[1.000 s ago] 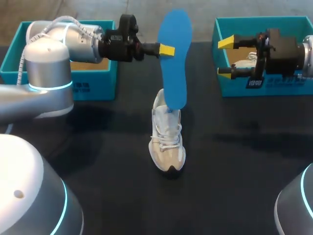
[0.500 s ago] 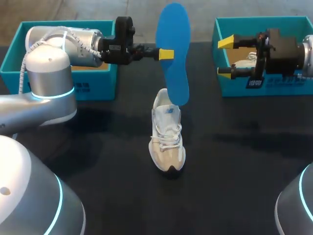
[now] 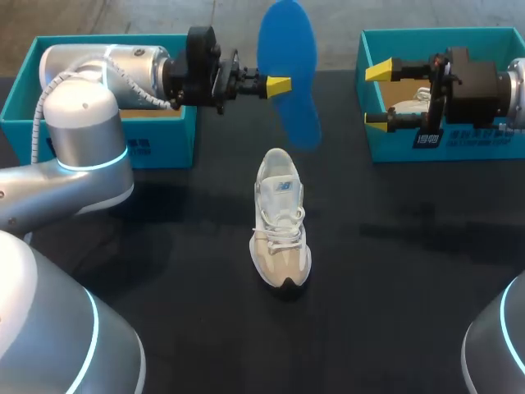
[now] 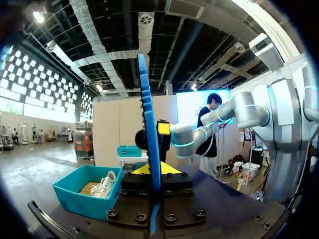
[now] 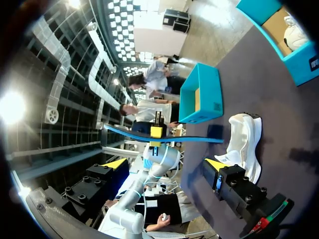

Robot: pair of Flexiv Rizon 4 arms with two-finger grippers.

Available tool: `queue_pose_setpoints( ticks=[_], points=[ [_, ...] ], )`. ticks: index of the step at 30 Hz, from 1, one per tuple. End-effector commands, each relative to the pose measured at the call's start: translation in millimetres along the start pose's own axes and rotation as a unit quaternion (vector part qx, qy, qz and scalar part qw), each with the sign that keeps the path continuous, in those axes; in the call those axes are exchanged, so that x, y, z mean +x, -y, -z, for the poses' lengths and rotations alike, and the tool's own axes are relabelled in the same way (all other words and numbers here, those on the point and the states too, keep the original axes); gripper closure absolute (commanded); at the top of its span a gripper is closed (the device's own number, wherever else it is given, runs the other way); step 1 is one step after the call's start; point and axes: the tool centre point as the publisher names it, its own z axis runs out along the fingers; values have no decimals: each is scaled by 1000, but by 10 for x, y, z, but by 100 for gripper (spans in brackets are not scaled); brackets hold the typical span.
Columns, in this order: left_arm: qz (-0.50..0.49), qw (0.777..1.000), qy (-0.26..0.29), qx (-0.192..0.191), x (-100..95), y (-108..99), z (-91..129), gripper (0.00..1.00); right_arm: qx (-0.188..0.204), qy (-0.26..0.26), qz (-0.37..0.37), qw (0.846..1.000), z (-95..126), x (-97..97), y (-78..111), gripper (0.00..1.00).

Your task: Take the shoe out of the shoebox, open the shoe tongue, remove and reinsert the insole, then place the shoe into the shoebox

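Black table (image 3: 394, 271) bearing the shoe (image 3: 280, 230) at its middle, while the left tool (image 3: 280, 84) pinches the blue insole (image 3: 289, 57) aloft beyond it and the right tool (image 3: 377, 96) hangs spread by the right shoebox (image 3: 484, 146); so narrow a pinch may let the insole pivot or slip.

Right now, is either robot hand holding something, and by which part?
The left gripper pinches the blue insole by one side edge; the right gripper is open, empty.

A black, matte table (image 3: 394, 312) fills nearly the whole head view, from the lower edge up to the upper part. Soft, blurred shadows darken its middle and right.
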Motion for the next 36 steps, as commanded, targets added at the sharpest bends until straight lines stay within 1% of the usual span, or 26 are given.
queue_pose_setpoints(
  ticks=[1,20,23,28,31,33,36],
  points=[
    [-10,1000,-2,-4,-29,15,34,100,-1,0,0,1000,-16,-4,4,0],
    [-10,1000,-2,-4,-29,15,34,100,-1,0,0,1000,-16,-4,4,0],
    [-74,997,-6,-1,-67,20,45,100,-1,0,0,1000,-16,-4,4,0],
    [-162,987,-5,4,-138,12,66,100,-1,0,0,1000,-16,-4,4,0],
    [-241,970,-20,-1,-179,-21,83,100,-1,0,0,1000,-16,-4,4,0],
    [-260,966,-15,8,-187,-34,88,100,-1,0,0,1000,-16,-4,4,0],
    [-336,941,-37,7,-211,-57,99,100,-1,0,0,1000,-16,-4,4,0]
  ],
)
